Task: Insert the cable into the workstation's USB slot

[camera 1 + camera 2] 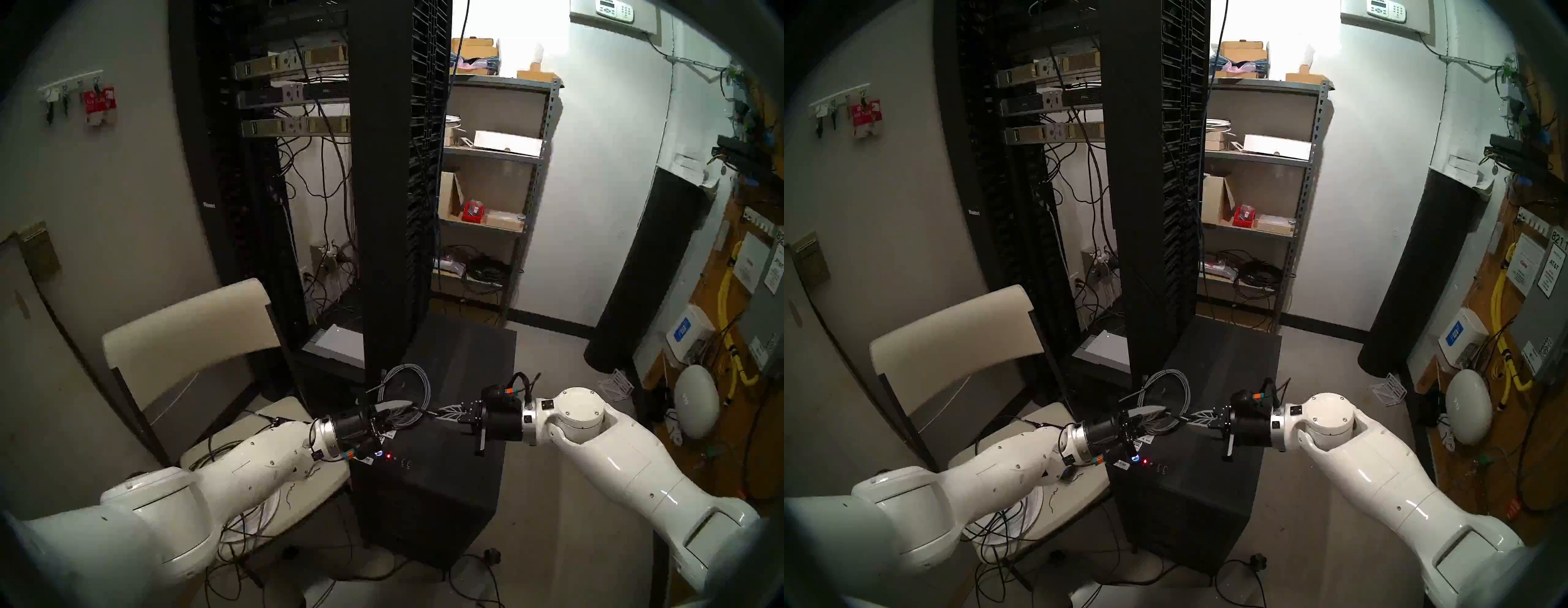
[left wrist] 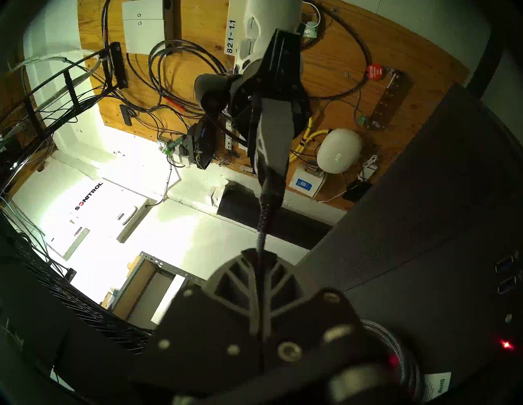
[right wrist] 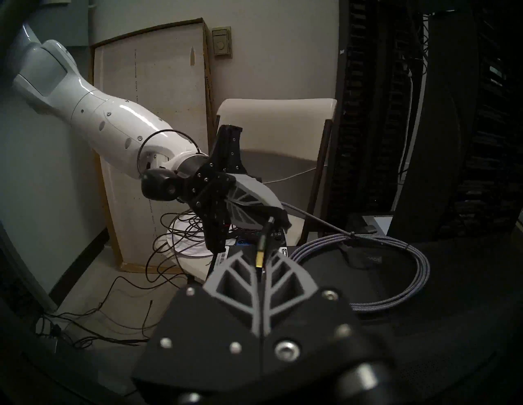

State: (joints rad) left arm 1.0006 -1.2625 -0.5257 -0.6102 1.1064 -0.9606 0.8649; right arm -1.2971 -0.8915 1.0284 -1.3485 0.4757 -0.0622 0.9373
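1. The cable (image 3: 368, 239) is light grey and braided. Most of it lies in a loose coil on top of the computer case (image 1: 424, 509), and one short end is lifted off it.
2. That end finishes in a small dark plug (image 3: 259, 256) with a yellowish tip, which points into the right gripper (image 1: 441, 412).
3. The right gripper is closed on the plug end. The left gripper (image 1: 409, 407) is closed on the cable just behind it, so a short, fairly taut stretch runs between them.
4. Risk: if the arms pull apart, the plug could slip out or twist in the fingers, since braided sheath likely gives little grip.
5. Risk: the plug's flat side cannot be read here (too dark), so it may meet the slot the wrong way round and jam.
6. Risk: the coil may drag or snag as the end travels down to the USB slots (image 1: 405, 463), which sit on the case's near top edge beside the red light (image 1: 388, 456).
7. Risk: the left arm hangs just above that edge and could block the approach.
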